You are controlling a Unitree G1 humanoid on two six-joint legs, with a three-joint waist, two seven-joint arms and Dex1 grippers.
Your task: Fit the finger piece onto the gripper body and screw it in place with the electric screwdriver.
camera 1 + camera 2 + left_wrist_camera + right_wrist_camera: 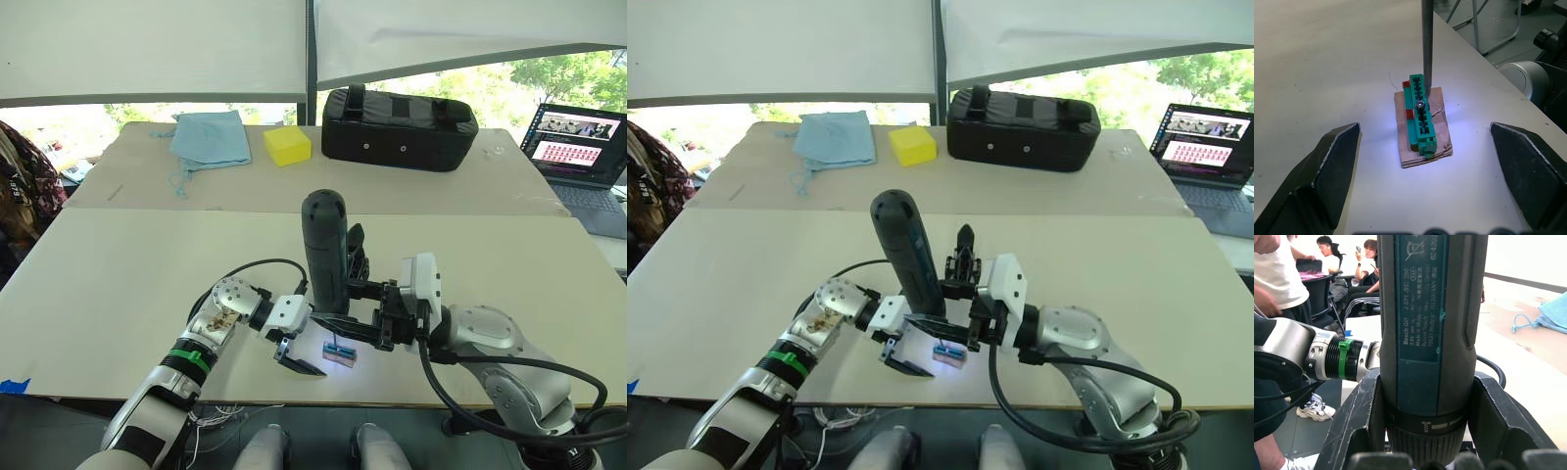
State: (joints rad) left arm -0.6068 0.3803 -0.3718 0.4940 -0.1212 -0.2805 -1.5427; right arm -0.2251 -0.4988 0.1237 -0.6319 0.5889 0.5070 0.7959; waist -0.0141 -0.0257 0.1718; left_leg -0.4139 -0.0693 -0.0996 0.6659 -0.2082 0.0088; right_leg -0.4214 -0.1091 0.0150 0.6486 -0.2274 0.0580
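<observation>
right tool (955,333) clamped around a cylinder; left tool (294,352) spread open, pointing only slightly down.

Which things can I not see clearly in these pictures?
- gripper body: in the eye views, partly hidden behind the electric screwdriver and the right gripper.
- Bit tip: in the left wrist view it ends beside the green strip, off the screw; the gap is too small to judge.
- laptop: cut off by the edge, screen unreadable.
</observation>
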